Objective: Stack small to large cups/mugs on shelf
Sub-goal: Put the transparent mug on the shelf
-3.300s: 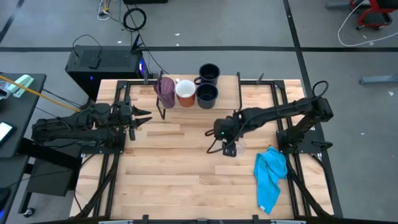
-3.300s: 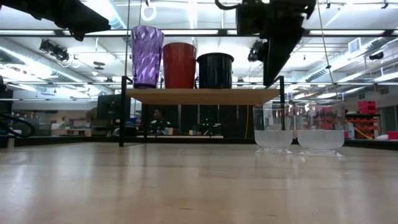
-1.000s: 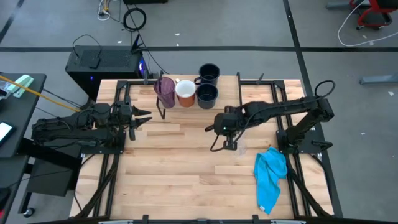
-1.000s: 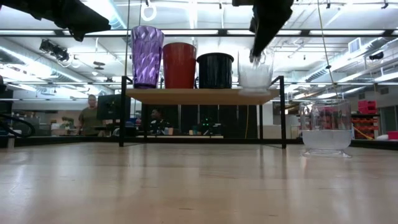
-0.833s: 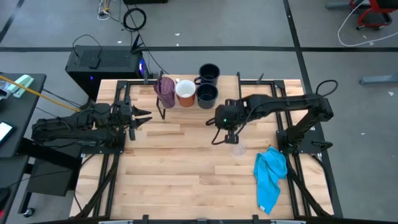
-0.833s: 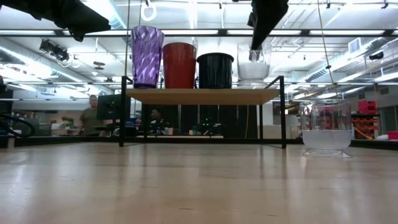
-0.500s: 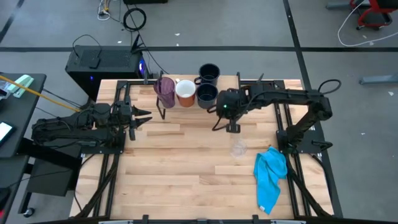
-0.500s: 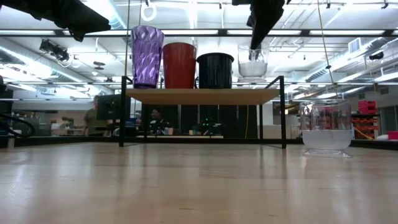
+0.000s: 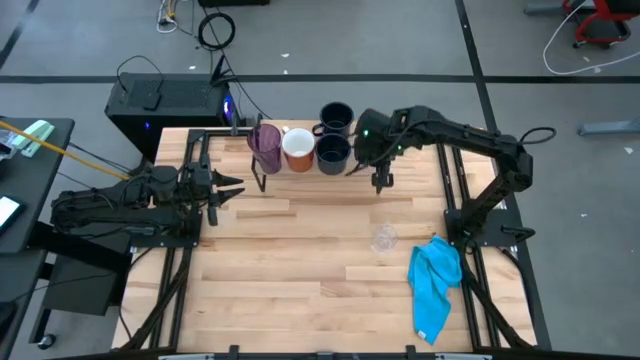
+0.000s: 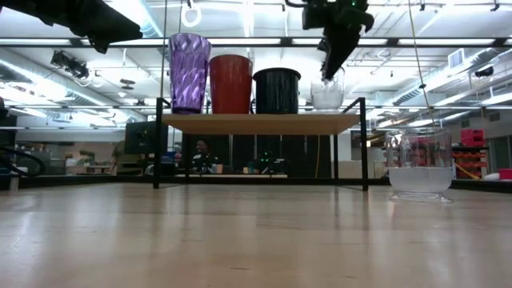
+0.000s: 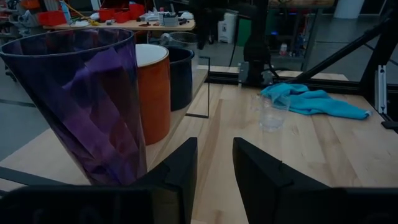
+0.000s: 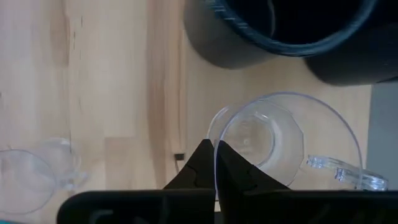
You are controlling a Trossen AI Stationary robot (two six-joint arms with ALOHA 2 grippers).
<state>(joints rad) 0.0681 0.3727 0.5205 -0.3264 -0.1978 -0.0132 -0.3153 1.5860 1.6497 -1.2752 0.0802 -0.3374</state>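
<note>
shelf: low light-wood board on thin black wire legs (image 10: 260,123), standing at the far edge of the light wooden bench (image 9: 300,270); its right end post rises just beside the held glass.
row on shelf: ribbed purple plastic tumbler (image 10: 189,72), white-and-orange mug (image 10: 230,83), dark navy mug with handle (image 10: 277,90), set side by side; a second dark navy mug (image 9: 336,118) stands behind them.
held glass: small clear glass cup with handle (image 10: 326,93), at the right end of the row, its base at shelf level, near the dark navy mug.
right end effector: right end effector (image 10: 330,70) pinches the rim of that glass from above, fingers closed on the wall (image 12: 215,163).
right arm pose: reaches from its base at the right bench edge across to the shelf, wrist pointing down.
second glass: small clear glass cup (image 9: 383,239) alone on the bench, well apart from the shelf, near the bright blue cloth (image 9: 434,284).
open room: bare wood across the middle and front of the bench.
left end effector: left end effector (image 9: 226,188) waits at the left side near the tumbler, fingers (image 11: 180,168) parted.
</note>
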